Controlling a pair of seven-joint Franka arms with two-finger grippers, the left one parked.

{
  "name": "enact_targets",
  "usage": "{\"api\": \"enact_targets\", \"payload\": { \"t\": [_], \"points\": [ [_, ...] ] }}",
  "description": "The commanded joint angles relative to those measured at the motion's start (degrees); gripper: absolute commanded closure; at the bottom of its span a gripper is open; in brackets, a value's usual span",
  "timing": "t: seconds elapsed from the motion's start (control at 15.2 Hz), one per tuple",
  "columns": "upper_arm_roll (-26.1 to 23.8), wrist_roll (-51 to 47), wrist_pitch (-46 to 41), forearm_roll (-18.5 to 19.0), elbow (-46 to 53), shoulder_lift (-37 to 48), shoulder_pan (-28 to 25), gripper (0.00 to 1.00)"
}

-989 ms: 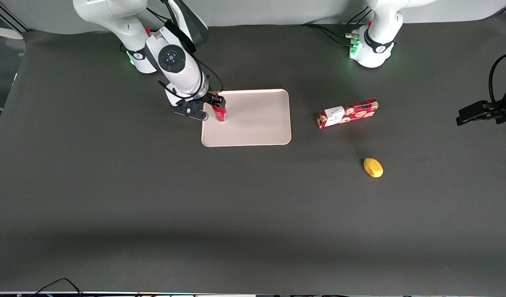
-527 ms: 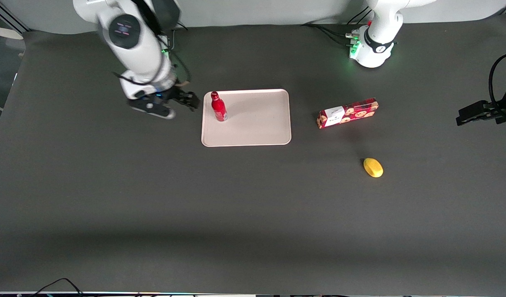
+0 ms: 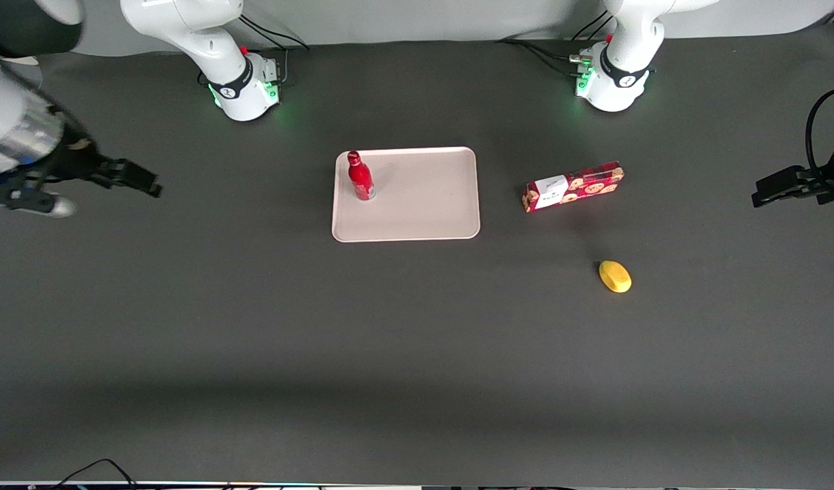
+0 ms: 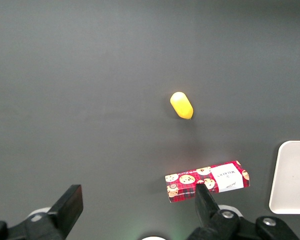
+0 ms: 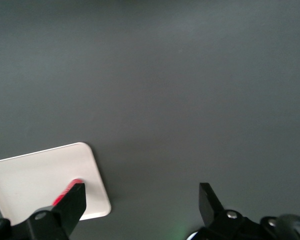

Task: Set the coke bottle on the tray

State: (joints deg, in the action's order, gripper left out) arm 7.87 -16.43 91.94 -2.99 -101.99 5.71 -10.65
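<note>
The small slim red coke bottle [image 3: 360, 177] is standing upright on the large pale pinkish-beige tray [image 3: 424, 211], near one corner — placing looks done. The tool [image 3: 145, 182] is hanging open, empty, well apart toward the bench's [image 3: 322, 340] working-arm end.

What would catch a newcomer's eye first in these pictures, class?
A red coke bottle stands upright on the pale tray at mid-table. Toward the parked arm's end lie a red cookie box and, nearer the front camera, a yellow lemon. The open tool hovers toward the working arm's end.
</note>
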Motion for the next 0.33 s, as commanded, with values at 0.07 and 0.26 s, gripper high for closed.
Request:
{"api": "enact_targets", "payload": {
  "t": [0.07, 0.26],
  "points": [
    [3.9, 2.7, -1.1, 0.4, 2.7, -0.7, -0.2, 0.0],
    [3.8, 0.9, -1.5, 2.5, 3.9, -1.2, -0.7, 0.0]
  ]
}}
